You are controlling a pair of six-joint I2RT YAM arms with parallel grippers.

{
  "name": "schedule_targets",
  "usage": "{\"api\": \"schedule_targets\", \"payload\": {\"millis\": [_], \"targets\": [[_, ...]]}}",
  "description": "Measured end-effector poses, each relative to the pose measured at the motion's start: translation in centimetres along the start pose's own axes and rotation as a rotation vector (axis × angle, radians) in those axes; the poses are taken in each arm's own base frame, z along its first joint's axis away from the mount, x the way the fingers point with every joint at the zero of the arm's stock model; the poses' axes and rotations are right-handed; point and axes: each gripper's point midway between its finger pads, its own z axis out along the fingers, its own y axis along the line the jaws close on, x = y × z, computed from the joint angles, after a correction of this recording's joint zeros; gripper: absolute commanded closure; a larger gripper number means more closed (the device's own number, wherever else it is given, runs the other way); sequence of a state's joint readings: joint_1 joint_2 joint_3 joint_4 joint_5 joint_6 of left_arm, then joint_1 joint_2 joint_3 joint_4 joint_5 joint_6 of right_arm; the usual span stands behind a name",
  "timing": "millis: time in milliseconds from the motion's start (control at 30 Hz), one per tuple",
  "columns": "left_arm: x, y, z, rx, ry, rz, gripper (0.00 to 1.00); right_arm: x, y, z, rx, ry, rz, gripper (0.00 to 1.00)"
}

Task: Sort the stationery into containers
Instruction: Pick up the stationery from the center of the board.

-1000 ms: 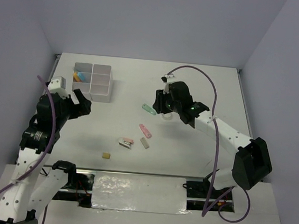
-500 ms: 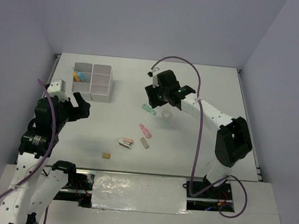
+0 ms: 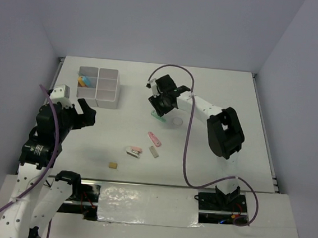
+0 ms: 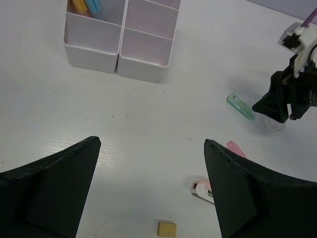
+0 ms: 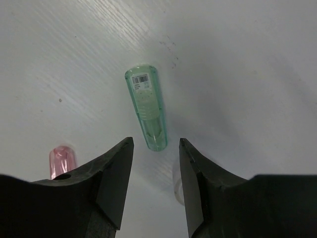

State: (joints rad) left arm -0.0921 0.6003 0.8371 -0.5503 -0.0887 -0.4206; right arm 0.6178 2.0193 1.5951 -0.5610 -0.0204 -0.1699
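The white divided box (image 3: 106,94) stands at the far left, with a blue and an orange-yellow highlighter (image 3: 83,81) in one compartment. A green highlighter (image 3: 158,116) lies mid-table, and a clear tape ring (image 3: 176,121) lies beside it. My right gripper (image 3: 159,106) hovers over the green highlighter (image 5: 147,107), open, its fingertips (image 5: 126,148) flanking the near end without touching it. A pink highlighter (image 3: 154,138), a stapler-like piece (image 3: 134,151), a small eraser (image 3: 154,152) and a tan block (image 3: 113,164) lie nearer. My left gripper (image 4: 151,143) is open and empty above the table, near the box (image 4: 119,47).
The left wrist view shows the green highlighter (image 4: 240,105), the pink highlighter (image 4: 235,148), the stapler-like piece (image 4: 200,190) and the tan block (image 4: 167,228). The right wrist view shows the pink highlighter (image 5: 63,158) at left and the tape ring (image 5: 177,186) partly behind my right finger.
My right arm has swung left and outward, bringing its gripper over the green highlighter. The left arm has barely moved.
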Motion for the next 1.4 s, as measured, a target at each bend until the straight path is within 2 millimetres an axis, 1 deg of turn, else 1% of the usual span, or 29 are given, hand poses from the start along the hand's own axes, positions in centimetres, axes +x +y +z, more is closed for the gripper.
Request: {"api": "schedule_targets", "payload": {"millis": [133, 333, 400, 467, 500, 567, 600, 633, 700, 733, 800, 900, 967, 1033, 1100, 1167, 1233, 1333, 1400], "targets": [[0.0, 0.0, 0.0, 0.002, 0.001, 0.0, 0.01, 1.5, 0.2, 1.7, -0.009, 0.052, -0.012, 0.51], [0.1, -0.1, 0.0, 0.006, 0.003, 0.0, 0.01, 2.4, 0.8, 2.4, -0.028, 0.076, -0.02, 0.51], [0.1, -0.1, 0.1, 0.007, 0.007, 0.001, 0.01, 2.8, 1.0, 2.9, -0.032, 0.091, -0.03, 0.51], [0.2, -0.1, 0.1, 0.006, 0.01, 0.001, 0.01, 3.7, 1.2, 3.9, -0.036, 0.122, -0.034, 0.51], [0.2, -0.1, 0.1, 0.006, 0.01, 0.001, 0.01, 3.7, 1.4, 4.2, -0.043, 0.125, -0.038, 0.51], [0.2, -0.1, 0.1, 0.006, 0.009, 0.001, 0.01, 3.4, 1.3, 4.5, -0.037, 0.118, -0.038, 0.55], [0.2, -0.1, 0.1, 0.006, 0.009, 0.001, 0.01, 3.3, 1.3, 4.5, -0.039, 0.116, -0.04, 0.6], [0.2, -0.1, 0.1, 0.006, 0.01, 0.001, 0.01, 3.3, 1.4, 4.5, -0.04, 0.116, -0.042, 0.68], [0.2, -0.1, 0.1, 0.006, 0.01, 0.001, 0.01, 3.3, 1.6, 4.6, -0.041, 0.114, -0.046, 0.74], [0.2, -0.1, 0.1, 0.006, 0.01, 0.001, 0.01, 3.2, 1.6, 4.6, -0.038, 0.113, -0.047, 0.79], [0.2, -0.1, 0.1, 0.006, 0.01, 0.001, 0.01, 3.2, 1.6, 4.5, -0.036, 0.105, -0.048, 0.84], [0.2, -0.1, 0.1, 0.007, 0.01, 0.001, 0.01, 3.2, 1.7, 4.4, -0.036, 0.086, -0.049, 0.97], [0.3, -0.2, 0.2, 0.012, 0.016, 0.001, 0.01, 3.4, 1.8, 4.2, -0.043, 0.071, -0.047, 0.99], [0.5, -0.5, 0.4, 0.024, 0.028, 0.0, 0.01, 3.8, 2.4, 3.7, -0.065, 0.057, -0.04, 1.0], [0.7, -0.8, 0.5, 0.04, 0.042, -0.007, 0.01, 4.2, 3.0, 2.7, -0.092, 0.041, -0.028, 1.0], [1.3, -1.5, 0.9, 0.075, 0.067, -0.032, 0.01, 3.8, 3.8, 1.2, -0.123, 0.004, -0.013, 0.99], [1.7, -2.8, 1.3, 0.139, 0.082, -0.074, 0.01, 2.2, 4.7, -0.7, -0.164, -0.073, 0.001, 0.99], [2.0, -5.3, 1.7, 0.273, 0.089, -0.172, 0.01, -0.6, 6.9, -4.5, -0.226, -0.22, 0.006, 0.98], [2.2, -6.9, 1.9, 0.357, 0.093, -0.263, 0.03, -2.4, 9.3, -7.4, -0.281, -0.327, -0.006, 0.98]]}}
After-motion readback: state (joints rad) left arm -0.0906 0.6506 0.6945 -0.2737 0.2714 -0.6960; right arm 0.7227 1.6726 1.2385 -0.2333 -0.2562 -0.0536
